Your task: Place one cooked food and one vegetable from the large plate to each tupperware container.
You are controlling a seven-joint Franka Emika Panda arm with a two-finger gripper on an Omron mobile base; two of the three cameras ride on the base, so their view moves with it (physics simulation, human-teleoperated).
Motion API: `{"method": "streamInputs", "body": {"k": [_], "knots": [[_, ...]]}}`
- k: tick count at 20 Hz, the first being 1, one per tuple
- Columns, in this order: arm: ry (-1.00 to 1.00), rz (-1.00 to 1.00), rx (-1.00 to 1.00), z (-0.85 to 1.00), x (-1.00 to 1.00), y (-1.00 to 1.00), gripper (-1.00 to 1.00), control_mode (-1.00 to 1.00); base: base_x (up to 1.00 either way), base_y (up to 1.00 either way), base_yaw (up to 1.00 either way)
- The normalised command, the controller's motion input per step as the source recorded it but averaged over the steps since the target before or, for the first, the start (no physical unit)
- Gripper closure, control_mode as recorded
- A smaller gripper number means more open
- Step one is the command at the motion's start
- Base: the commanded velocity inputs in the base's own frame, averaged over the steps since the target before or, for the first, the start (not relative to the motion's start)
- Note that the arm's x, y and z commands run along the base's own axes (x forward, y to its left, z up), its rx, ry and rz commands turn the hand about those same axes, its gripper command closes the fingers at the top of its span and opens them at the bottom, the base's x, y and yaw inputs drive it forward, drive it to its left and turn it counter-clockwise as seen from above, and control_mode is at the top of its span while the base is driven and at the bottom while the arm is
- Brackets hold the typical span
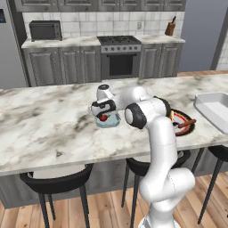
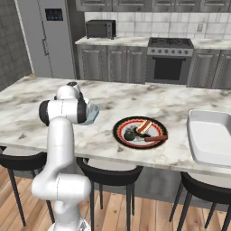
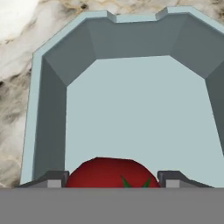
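Observation:
My gripper (image 1: 103,117) hangs just over the small pale-blue tupperware container (image 1: 111,122), shut on a red tomato (image 1: 103,118). In the hand view the tomato (image 3: 109,172) sits between the two dark fingertips (image 3: 54,179), low over the container's pale floor, with its grey-blue wall (image 3: 49,118) rising around it. The large plate (image 2: 121,135), with a black rim and red ring, lies to the right on the counter and holds a dark green vegetable (image 2: 131,134), a striped bacon strip (image 2: 144,126) and a sausage (image 2: 156,138). Further right stands the larger white container (image 2: 211,136), empty.
The marble island counter (image 1: 44,124) carries everything; black stools (image 1: 53,182) stand along its near edge. My own arm (image 1: 153,133) crosses in front of the plate in the left base view. A stove and cabinets line the back wall.

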Motion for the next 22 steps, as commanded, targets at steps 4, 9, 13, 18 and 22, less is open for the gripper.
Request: {"method": "streamInputs", "body": {"k": [4, 9, 13, 18, 22], "knots": [[0.00, -0.01, 0.00, -0.26, 0.02, 0.00, 1.00, -1.00, 0.00, 0.00, 0.00], [0.00, -0.02, 0.00, -0.19, 0.00, 0.00, 1.00, -1.00, 0.00, 0.00, 0.00], [0.00, -0.04, 0.00, 0.00, -0.02, 0.02, -1.00, -1.00, 0.00, 0.00, 0.00], [0.00, -0.03, 0.00, 0.15, -0.02, 0.00, -1.00, -1.00, 0.00, 0.00, 0.00], [0.00, -0.02, 0.00, 0.26, -0.03, 0.00, -1.00, -1.00, 0.00, 0.00, 0.00]]}}
